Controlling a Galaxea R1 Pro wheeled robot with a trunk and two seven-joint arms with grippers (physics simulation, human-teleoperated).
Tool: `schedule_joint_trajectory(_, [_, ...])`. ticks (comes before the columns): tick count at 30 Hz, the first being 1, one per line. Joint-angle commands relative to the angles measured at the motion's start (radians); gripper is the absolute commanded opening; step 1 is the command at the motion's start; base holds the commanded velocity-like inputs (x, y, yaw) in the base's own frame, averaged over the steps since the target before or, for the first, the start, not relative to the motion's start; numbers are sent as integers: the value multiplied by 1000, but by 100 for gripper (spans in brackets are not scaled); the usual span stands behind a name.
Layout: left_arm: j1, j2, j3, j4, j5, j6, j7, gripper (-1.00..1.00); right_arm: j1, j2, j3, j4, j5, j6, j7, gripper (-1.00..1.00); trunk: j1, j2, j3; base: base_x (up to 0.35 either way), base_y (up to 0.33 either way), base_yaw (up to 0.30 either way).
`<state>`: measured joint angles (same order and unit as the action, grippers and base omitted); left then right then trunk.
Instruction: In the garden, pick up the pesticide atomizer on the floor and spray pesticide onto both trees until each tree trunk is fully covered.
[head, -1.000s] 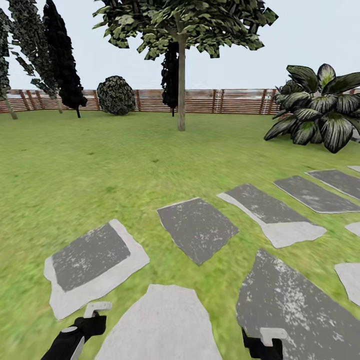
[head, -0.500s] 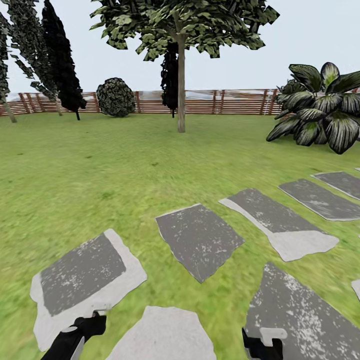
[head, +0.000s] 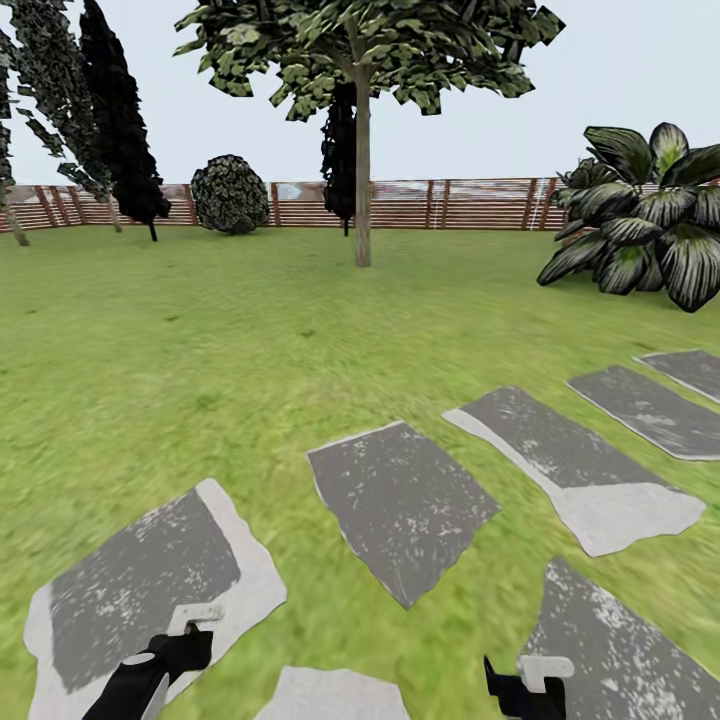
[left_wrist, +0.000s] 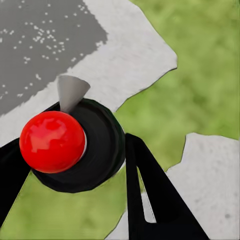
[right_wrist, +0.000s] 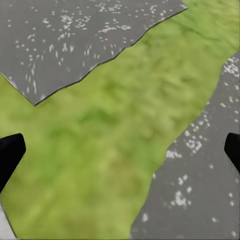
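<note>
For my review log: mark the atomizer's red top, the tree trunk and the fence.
Atomizer's red top (left_wrist: 51, 141), left wrist view, on the middle of the ball.
Tree trunk (head: 362, 200), head view, midway up the column.
Fence (head: 470, 204), head view, on the slats right of the trunk.

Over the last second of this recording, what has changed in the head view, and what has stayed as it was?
The whole view has shifted: the stepping stones have slid down the picture towards the robot, so the camera has moved, apparently rolling forward, not the stones. The tree and fence barely shifted. The left gripper stays shut on the atomizer; the right gripper stays open and empty.
</note>
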<state>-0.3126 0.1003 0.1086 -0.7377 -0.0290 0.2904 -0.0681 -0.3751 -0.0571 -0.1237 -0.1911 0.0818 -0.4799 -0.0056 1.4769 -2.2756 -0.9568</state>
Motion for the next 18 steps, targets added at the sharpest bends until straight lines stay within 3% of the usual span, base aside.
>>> schedule_joint_trajectory(1, [0,-1,4,-2,-3,5,-7,-100,-1,0,-7,1,9,-3,-1,100,0,0,-1,344,0,0])
schedule_joint_trajectory(18, [0,-1,4,-2,-3,5,-7,-100,-1,0,-7,1,9,-3,-1,100,0,0,-1,344,0,0])
